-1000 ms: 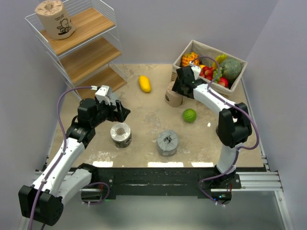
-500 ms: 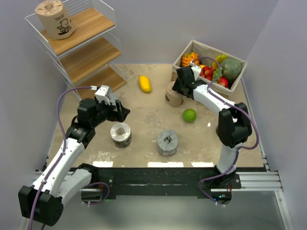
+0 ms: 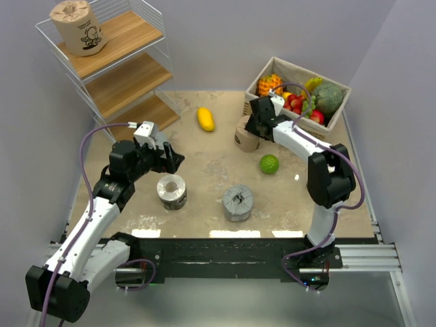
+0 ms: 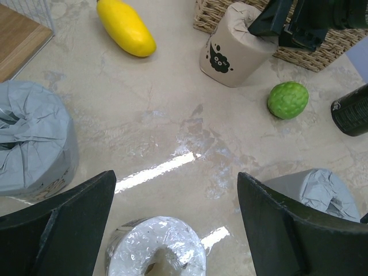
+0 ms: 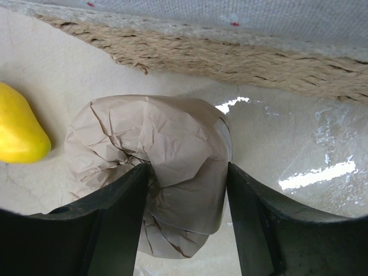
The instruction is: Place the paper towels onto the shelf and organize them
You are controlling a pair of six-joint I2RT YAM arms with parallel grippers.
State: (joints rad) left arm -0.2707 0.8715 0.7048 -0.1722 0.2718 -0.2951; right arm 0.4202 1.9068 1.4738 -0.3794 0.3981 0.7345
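Right gripper (image 5: pixel 187 172): fingers pinch tan crumpled paper-wrapped roll (image 5: pixel 115 138), worktop's far edge; lift straight, pinch firm. Left gripper (image 4: pixel 175 184): spread, empty.

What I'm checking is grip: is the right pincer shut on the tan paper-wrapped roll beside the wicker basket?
Shut on it: the right pincer fingers touch the tan paper-wrapped roll on both sides.

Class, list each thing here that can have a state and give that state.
left gripper: open, empty.
right gripper: shut on loose tan roll.
loose tan roll: gripped, not yet lifted.
shelved tan roll: standing on top board.
pale grey roll: upright, untouched.
dark grey roll: upright, untouched.
shelf: lower two boards bare.
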